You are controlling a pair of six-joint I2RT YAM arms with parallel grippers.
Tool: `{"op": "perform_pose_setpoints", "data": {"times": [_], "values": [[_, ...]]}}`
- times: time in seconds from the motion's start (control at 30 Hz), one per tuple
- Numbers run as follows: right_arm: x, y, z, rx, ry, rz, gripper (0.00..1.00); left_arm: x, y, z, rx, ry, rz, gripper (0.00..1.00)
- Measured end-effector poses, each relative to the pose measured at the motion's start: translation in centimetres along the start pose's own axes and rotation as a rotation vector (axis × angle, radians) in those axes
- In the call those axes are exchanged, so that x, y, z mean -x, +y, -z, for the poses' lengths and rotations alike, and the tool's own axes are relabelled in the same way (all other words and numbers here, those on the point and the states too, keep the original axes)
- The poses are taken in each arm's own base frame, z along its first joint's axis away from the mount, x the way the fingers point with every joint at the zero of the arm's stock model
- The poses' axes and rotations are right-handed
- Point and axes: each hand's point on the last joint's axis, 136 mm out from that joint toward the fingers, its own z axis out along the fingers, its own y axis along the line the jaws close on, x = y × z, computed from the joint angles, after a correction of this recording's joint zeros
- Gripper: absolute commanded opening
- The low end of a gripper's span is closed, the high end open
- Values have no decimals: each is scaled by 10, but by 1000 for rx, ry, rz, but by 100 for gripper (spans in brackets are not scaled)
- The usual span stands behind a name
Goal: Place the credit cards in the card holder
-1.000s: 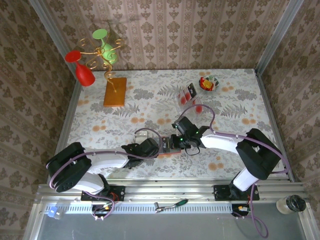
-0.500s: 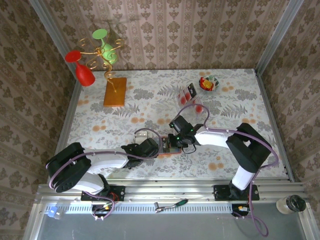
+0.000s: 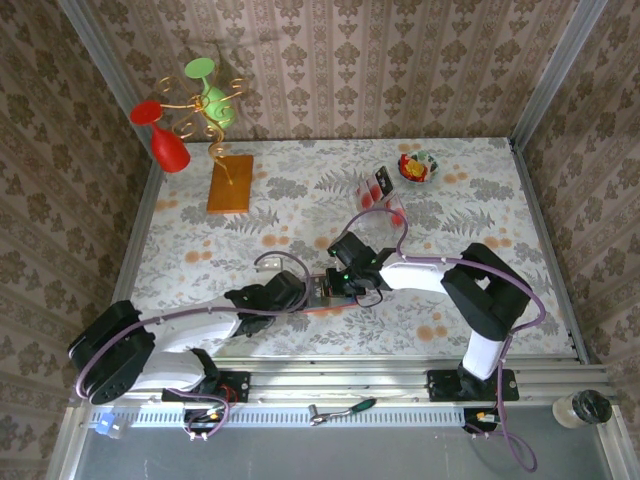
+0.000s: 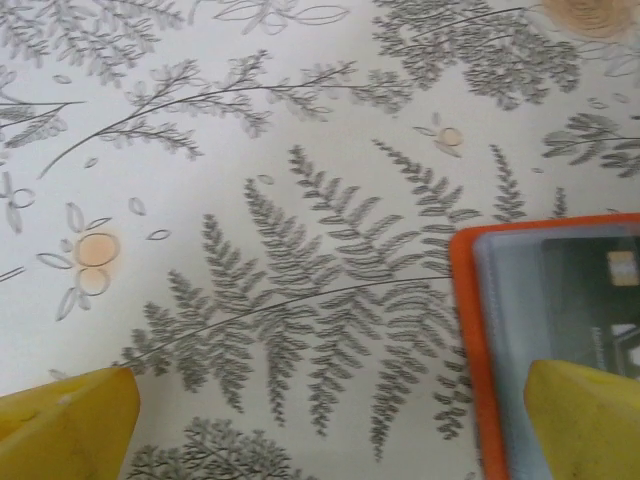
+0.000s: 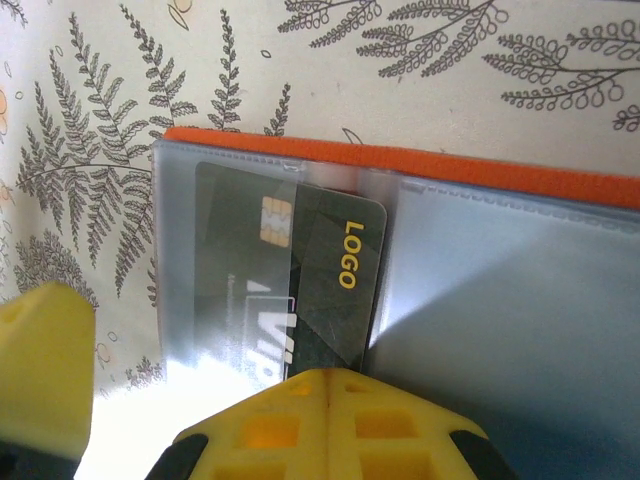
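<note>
In the last second the right gripper [image 5: 330, 395] has travelled to the left across the open card holder [image 5: 420, 168], which lies on the worktop [image 4: 250, 150] between the two arms. The left arm has also swung its shoulder lower and drawn back a little.

In the right wrist view, a black credit card [image 5: 335, 265] now sits partly under the clear sleeve of the left pocket. The end with the chip is already behind the plastic, and the end with the word LOGO is still outside.

The right gripper is closed, and the near edge of the card runs under its tips. I cannot tell if it pinches the card or only pushes it.

The left gripper [image 4: 325, 400] stands wide open and holds nothing, with one finger over the orange edge of the holder, perhaps to steady it.

I judge this card is about half inserted and needs a further push to the left. The other credit cards [image 3: 377, 186] wait far back on the worktop.
</note>
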Motion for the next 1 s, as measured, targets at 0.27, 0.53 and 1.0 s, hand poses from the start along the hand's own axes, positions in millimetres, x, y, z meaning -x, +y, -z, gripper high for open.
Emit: {"op": "perform_pose_setpoints", "data": {"times": [0.27, 0.53, 1.0], "values": [[3, 4, 9, -3, -10, 5, 2, -16, 14, -8, 51, 53, -25, 100], [13, 9, 20, -23, -39, 54, 2, -20, 16, -13, 73, 66, -39, 100], [10, 0, -4, -58, 17, 56, 0, -19, 14, -15, 77, 64, -51, 100]]}}
